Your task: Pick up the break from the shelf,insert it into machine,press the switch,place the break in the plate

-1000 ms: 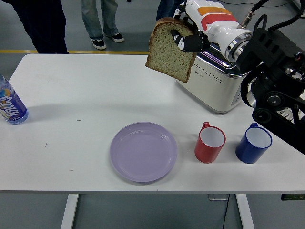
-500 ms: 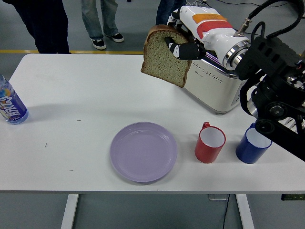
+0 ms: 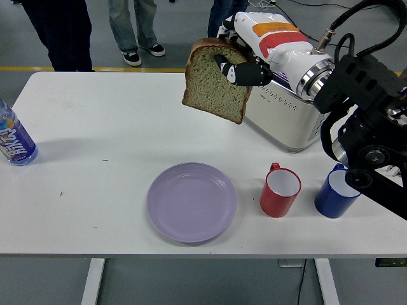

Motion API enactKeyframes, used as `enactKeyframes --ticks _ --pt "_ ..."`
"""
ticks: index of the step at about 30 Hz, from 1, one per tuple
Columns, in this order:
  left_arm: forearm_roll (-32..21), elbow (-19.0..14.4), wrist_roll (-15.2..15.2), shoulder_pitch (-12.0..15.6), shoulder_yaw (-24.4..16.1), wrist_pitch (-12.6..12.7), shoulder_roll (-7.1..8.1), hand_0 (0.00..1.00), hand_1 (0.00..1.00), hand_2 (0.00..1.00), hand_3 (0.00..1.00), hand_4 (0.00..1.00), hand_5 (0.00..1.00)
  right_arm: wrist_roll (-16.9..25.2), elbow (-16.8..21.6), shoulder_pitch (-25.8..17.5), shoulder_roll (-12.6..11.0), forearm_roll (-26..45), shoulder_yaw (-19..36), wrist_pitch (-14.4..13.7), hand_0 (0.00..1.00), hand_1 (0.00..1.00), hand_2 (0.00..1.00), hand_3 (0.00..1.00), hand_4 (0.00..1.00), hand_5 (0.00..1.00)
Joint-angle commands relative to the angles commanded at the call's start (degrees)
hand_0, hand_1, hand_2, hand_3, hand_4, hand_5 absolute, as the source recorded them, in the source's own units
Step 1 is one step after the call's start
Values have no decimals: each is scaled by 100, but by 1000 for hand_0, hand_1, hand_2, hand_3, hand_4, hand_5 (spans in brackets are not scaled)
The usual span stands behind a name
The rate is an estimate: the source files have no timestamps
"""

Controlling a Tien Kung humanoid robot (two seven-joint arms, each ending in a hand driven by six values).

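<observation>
Right hand [image 3: 245, 63]: reaches in from the right on a black arm with a white, orange and red forearm; dark fingers [image 3: 230, 70] closed over the upper right part of the bread, one finger lying across its near face.
Bread [image 3: 213, 82]: one brown slice, held in the air, tilted, crust edge up and lower corner pointing down to the right; clear of the table, up and left of the toaster, above the bare table beyond the plate.
Toaster [image 3: 285, 111]: white box with a silver top, on the far right part of the table, just right of the bread; top mostly hidden behind the forearm.
Plate [image 3: 192, 202]: lilac, round, near the table's front edge, about centre; nothing on it; well apart from the bread.
Red mug [image 3: 280, 190]: upright, white inside, handle toward the far side; just right of the plate.
Blue mug [image 3: 337, 190]: upright, white inside; right of the red mug, partly behind the black arm.
Bottle [image 3: 14, 136]: blue label, at the left edge of the table, partly cut off by the frame.
Table [image 3: 102, 127]: white, otherwise bare over its left half.
People: legs and shoes [image 3: 141, 51] on the grey floor beyond the far edge; no hands over the table.
Left hand: out of view.
</observation>
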Motion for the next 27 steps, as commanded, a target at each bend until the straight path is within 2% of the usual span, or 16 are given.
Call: enactKeyframes --ticks 9,27 --pt "-4 0 -3 -19 1 -2 0 335 442 589 717 592 998 -34 0 -30 6 31 -50 40 157 198 424 499 426 2" --pt "-25 0 -7 -23 7 -1 -4 335 443 589 718 590 998 1 0 -133 21 755 -154 29 149 195 424 498 430 2"
